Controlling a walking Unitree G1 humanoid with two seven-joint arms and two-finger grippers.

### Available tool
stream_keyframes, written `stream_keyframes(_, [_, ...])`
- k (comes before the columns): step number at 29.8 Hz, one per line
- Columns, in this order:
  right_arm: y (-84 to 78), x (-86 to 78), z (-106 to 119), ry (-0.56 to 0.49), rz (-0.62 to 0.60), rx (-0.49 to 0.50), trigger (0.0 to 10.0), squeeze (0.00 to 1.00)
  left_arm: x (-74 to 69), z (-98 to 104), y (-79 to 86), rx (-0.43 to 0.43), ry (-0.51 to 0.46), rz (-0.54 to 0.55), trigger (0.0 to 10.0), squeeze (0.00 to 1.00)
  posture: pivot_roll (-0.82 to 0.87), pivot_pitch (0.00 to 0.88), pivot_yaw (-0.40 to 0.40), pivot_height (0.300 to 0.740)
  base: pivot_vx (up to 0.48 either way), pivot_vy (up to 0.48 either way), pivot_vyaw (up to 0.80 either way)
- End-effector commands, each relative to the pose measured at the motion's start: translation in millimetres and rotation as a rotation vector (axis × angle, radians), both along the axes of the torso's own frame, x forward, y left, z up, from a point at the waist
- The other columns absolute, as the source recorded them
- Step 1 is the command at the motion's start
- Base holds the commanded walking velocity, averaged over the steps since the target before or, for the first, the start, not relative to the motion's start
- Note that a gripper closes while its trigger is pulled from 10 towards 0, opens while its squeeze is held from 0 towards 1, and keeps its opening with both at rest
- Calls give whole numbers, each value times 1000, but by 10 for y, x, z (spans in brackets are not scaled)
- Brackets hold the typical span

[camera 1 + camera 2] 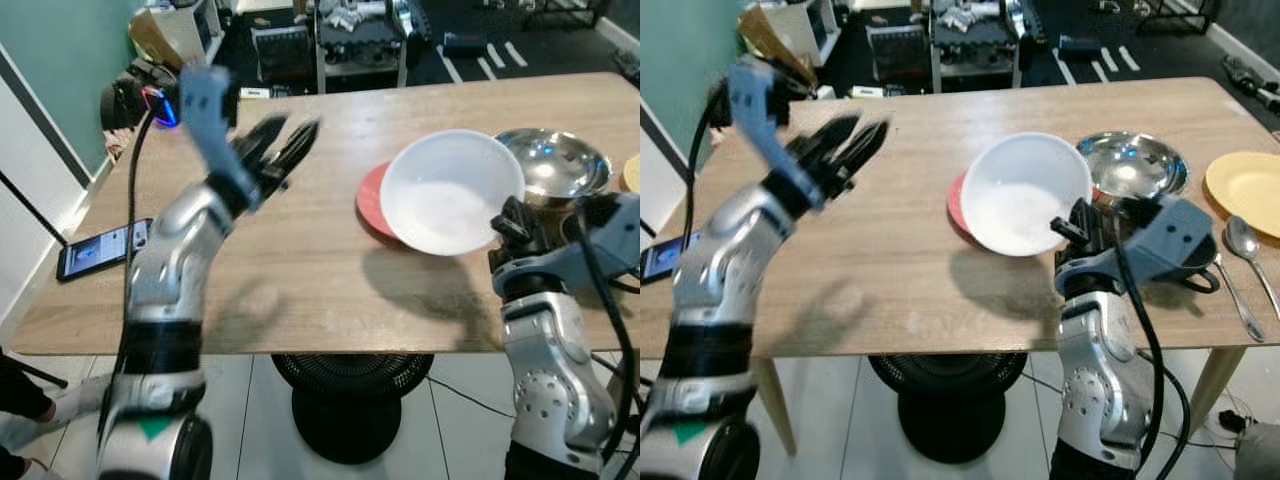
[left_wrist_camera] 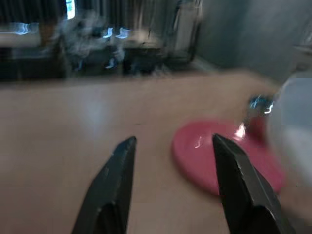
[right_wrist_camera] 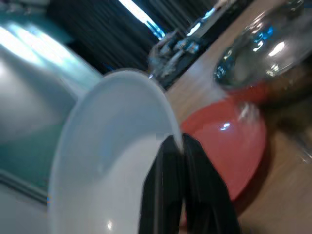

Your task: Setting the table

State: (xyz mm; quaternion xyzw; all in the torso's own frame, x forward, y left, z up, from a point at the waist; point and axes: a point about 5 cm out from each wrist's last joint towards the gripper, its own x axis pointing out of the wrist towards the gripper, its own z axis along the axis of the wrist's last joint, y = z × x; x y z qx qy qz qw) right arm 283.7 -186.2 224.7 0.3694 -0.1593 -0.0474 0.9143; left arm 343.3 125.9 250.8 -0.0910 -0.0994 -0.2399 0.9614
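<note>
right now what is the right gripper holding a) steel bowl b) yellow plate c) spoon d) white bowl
d: the right gripper is shut on the rim of the white bowl, held tilted above the red plate; the steel bowl, yellow plate and spoon lie on the table.
</note>
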Motion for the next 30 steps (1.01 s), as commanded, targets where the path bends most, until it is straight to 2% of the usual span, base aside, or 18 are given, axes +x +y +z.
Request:
stream_keyframes(1, [29,-15,-91,6,28,89,10000,0,-33,-14,42,25,16,48,10000,0,-128,14,144,740,0,0,0])
stream_keyframes(3, [62,-9,-197,39,45,122,10000,0,-52,-121,54,56,41,85,10000,0,-123,2,140,740,0,0,0])
stream_keyframes(7, [136,25,-333,84,90,109,10000,0,-66,-248,36,127,44,128,10000,0,-120,0,133,740,0,0,0])
stream_keyframes(9, [138,44,-355,91,96,107,10000,0,-48,-278,17,130,53,134,10000,0,-121,0,131,740,0,0,0])
stream_keyframes(15, [136,65,-339,83,100,8,10000,0,-53,-337,-12,146,88,159,10000,0,-126,0,136,740,0,0,0])
stream_keyframes(18, [207,56,-330,66,152,-140,10000,0,-75,-369,-26,171,99,177,10000,0,-128,0,139,740,0,0,0])
stream_keyframes(19, [269,54,-345,69,188,-206,10000,0,-76,-373,-29,174,100,179,10000,0,-127,0,140,740,0,0,0])
stream_keyframes(20, [381,51,-379,73,258,-312,10000,0,-76,-383,-30,185,97,187,10000,0,-126,0,138,740,0,0,0])
stream_keyframes(24, [534,52,-455,112,350,-479,10000,0,-74,-395,-12,195,97,200,10000,0,-121,0,131,740,0,0,0])
stream_keyframes(28, [585,64,-495,135,385,-498,10000,0,-72,-397,10,193,101,212,10000,0,-114,0,120,740,0,0,0])
stream_keyframes(30, [559,123,-542,160,335,-516,10000,0,-85,-398,10,190,102,221,10000,0,-108,0,115,740,0,0,0])
